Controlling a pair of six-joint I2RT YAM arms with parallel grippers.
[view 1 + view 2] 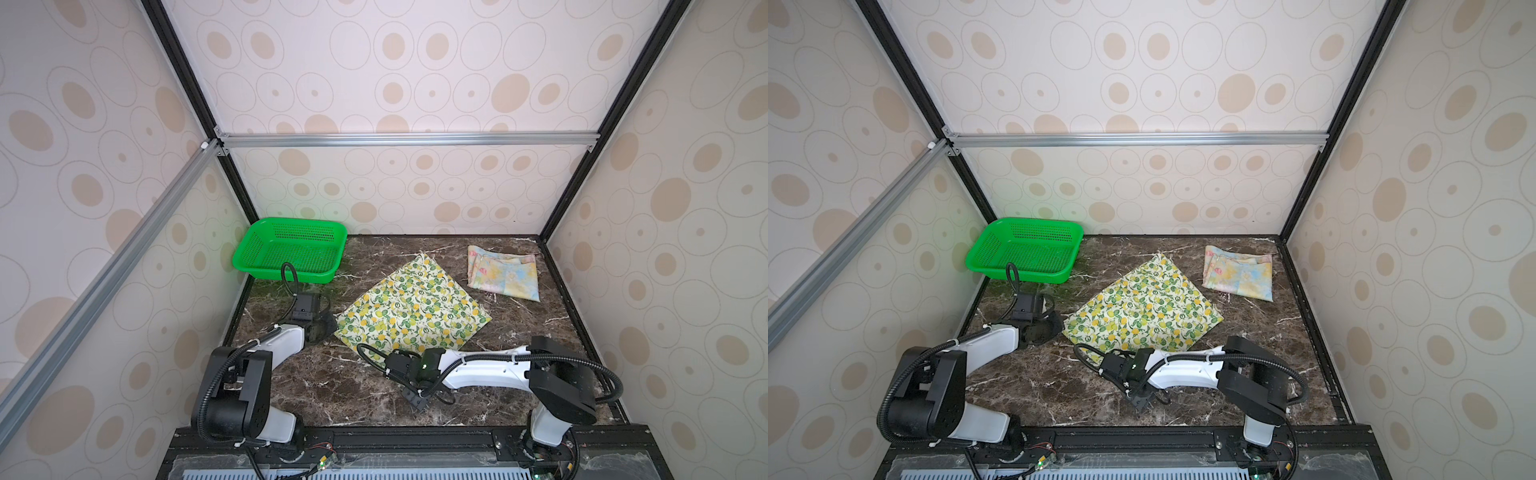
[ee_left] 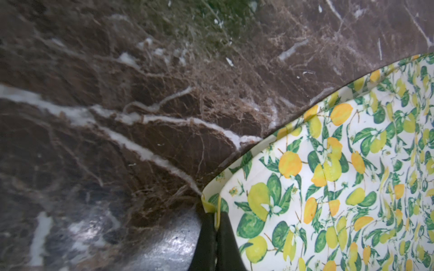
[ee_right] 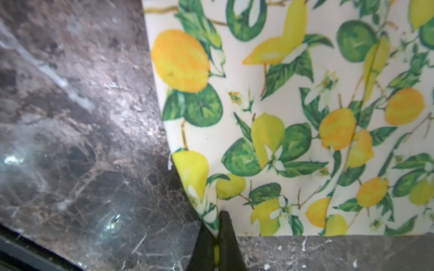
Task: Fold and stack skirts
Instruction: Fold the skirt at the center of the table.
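The cream lemon-print skirt (image 1: 411,307) (image 1: 1142,309) lies spread flat on the dark marble table in both top views. My left gripper (image 1: 332,326) (image 1: 1061,326) is at its left corner. In the left wrist view it (image 2: 212,213) is shut on a pinched edge of the cloth (image 2: 328,176). At the skirt's near corner sits my right gripper (image 1: 395,353) (image 1: 1121,352). In the right wrist view it (image 3: 215,223) is shut on a corner of the lemon cloth (image 3: 293,117). The pastel blue-yellow skirt (image 1: 503,276) (image 1: 1239,274) lies folded at the back right, away from both grippers.
A green perforated basket (image 1: 291,276) (image 1: 1021,276) stands in the back left corner, just behind the left arm. Patterned walls close in the table on three sides. Bare marble (image 1: 332,390) runs along the front, near the arm bases.
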